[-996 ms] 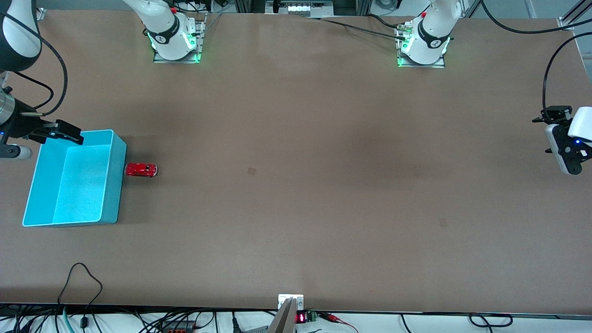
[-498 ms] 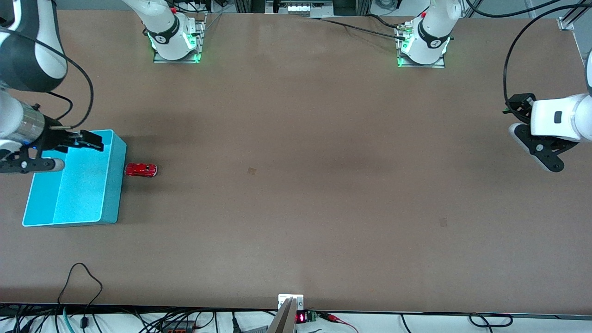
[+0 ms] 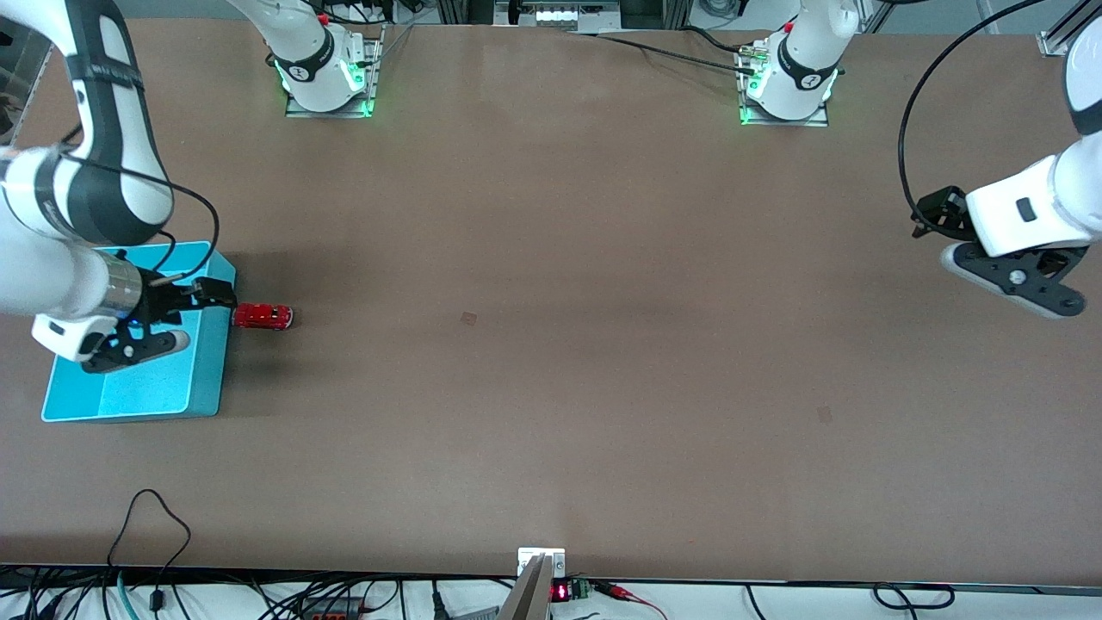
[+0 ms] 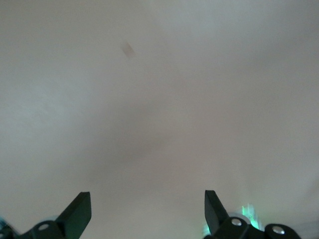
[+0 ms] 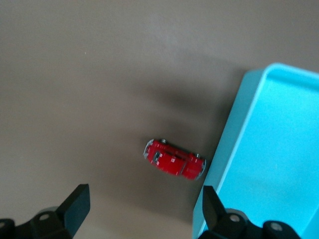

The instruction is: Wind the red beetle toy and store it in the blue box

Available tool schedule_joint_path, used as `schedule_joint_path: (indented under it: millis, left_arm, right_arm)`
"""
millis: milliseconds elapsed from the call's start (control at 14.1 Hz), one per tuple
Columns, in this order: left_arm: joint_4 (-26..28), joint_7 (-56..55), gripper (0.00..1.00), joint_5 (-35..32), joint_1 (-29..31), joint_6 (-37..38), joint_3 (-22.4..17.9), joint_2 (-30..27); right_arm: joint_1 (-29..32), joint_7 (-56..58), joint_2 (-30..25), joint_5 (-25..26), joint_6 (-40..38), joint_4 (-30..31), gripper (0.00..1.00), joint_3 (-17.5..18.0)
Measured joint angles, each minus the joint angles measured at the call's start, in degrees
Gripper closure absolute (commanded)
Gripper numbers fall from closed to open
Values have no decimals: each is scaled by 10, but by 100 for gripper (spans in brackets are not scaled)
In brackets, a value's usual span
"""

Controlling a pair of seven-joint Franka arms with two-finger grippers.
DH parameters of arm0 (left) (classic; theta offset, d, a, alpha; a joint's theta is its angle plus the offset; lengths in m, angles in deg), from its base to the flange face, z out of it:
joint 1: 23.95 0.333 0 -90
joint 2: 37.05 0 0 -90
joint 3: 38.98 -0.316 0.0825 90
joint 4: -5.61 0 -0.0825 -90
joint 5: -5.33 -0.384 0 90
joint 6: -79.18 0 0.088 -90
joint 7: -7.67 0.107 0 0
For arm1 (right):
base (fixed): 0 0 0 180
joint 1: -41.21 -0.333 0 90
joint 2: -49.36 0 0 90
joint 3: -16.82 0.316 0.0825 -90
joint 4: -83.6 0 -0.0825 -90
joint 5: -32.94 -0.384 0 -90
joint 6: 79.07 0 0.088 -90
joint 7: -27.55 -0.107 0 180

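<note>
the red beetle toy [image 3: 263, 316] lies on the table [image 3: 551, 344], long axis running between the table's two ends, one end touching the blue box [image 3: 138, 392]. the right claw [image 3: 215, 294] hangs above the box wall beside the toy, wide open, holding nothing. the left claw [image 4: 147, 211] hangs open and empty over bare table at the left arm's end.

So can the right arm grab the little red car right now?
Probably yes. The right gripper hangs open over the blue box, right beside the red beetle toy. The toy sits on the table against the box's outer wall, so that wall may crowd one finger.
</note>
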Motion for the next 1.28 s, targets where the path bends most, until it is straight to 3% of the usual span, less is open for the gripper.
schedule_joint_path:
  millis: [142,356,569,783,1281]
  left_arm:
    - [92,-101,0,37,0,-79,-13,-65]
    - [151,-188,0,47,0,-105,-21,-114]
    - [163,-203,0,47,0,-103,-22,-121]
    - [164,-210,0,47,0,-78,-25,-120]
    - [148,-212,0,47,1,-74,-26,-88]
  right_arm:
    - [1,72,26,2,38,4,0,-1]
    - [8,242,42,3,62,31,0,-5]
    - [9,417,50,4,111,66,0,-6]
    - [8,518,51,6,120,86,0,-5]
    - [6,641,49,7,234,186,0,-5]
